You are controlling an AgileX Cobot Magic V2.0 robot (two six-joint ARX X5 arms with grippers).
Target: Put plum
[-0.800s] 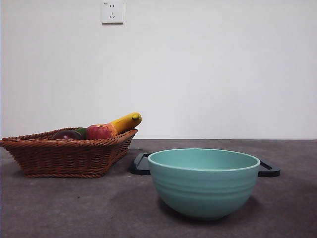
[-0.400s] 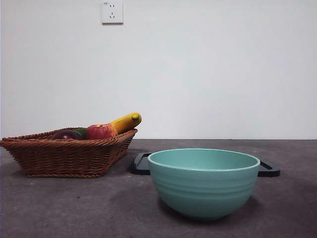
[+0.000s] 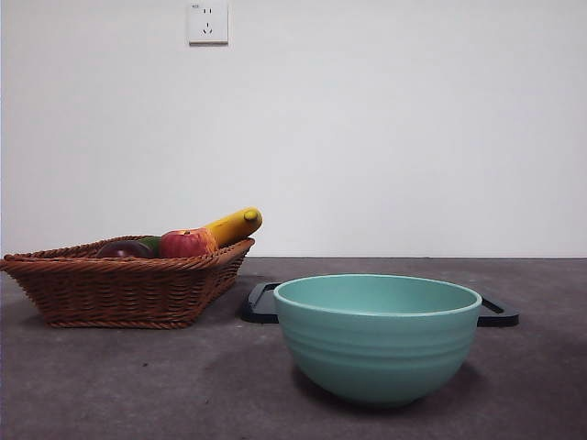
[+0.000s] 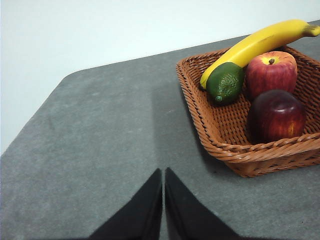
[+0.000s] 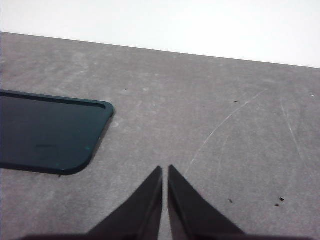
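The dark maroon plum (image 4: pixel 276 116) lies in a brown wicker basket (image 4: pixel 235 152), beside a red apple (image 4: pixel 270 72), a green fruit (image 4: pixel 225 82) and a yellow banana (image 4: pixel 260 42). In the front view only the plum's top (image 3: pixel 125 248) shows over the rim of the basket (image 3: pixel 124 291) at the left. My left gripper (image 4: pixel 163 172) is shut and holds nothing, hovering over bare table short of the basket. My right gripper (image 5: pixel 165 170) is shut too, over bare table beside a dark tray (image 5: pixel 47 131). Neither arm appears in the front view.
A teal bowl (image 3: pixel 378 336) stands near the front, right of the middle. Behind it lies the flat black tray (image 3: pixel 260 303). The apple (image 3: pixel 183 243) and banana (image 3: pixel 234 225) rise above the basket rim. A white wall with a socket (image 3: pixel 207 22) closes the back.
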